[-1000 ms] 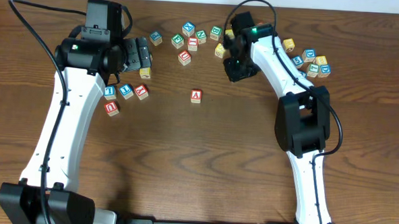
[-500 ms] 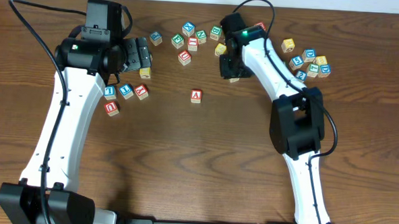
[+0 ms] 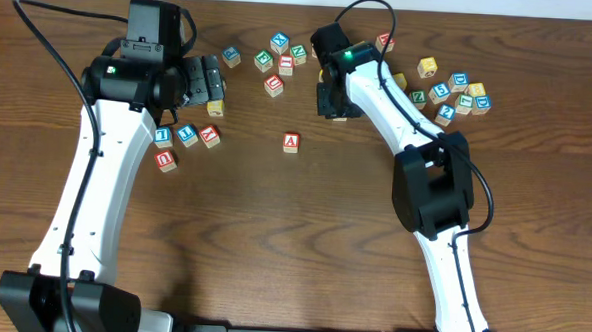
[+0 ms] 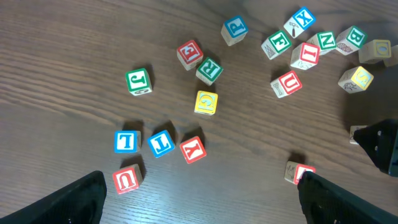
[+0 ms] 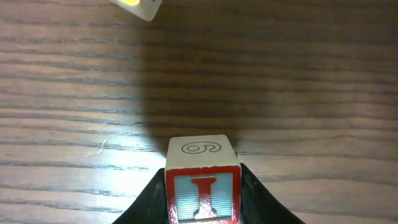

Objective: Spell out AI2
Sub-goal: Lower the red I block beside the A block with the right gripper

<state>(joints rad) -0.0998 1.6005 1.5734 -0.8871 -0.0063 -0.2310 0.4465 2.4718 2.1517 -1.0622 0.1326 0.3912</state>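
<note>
One of AI2's "I" cubes (image 5: 201, 198) sits gripped in right end effector (image 5: 202, 186), hidden overhead; one "A" cube (image 3: 291, 141) visible; left end effector (image 4: 202, 199) gaping.

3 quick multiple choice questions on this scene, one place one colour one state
1. Where is the A cube?
a) in the pile at the top
b) alone on the table, nothing touching it
c) stacked on another cube

2. What colour is the letter on the cube in the right fingers?
a) green
b) blue
c) red

3. How are the left fingers?
a) wide open, empty
b) shut on a cube
c) out of view

Answers: b, bare wood lies all round it; c, the I cube shows a red letter; a, they stand far apart, gripping nothing.
</note>
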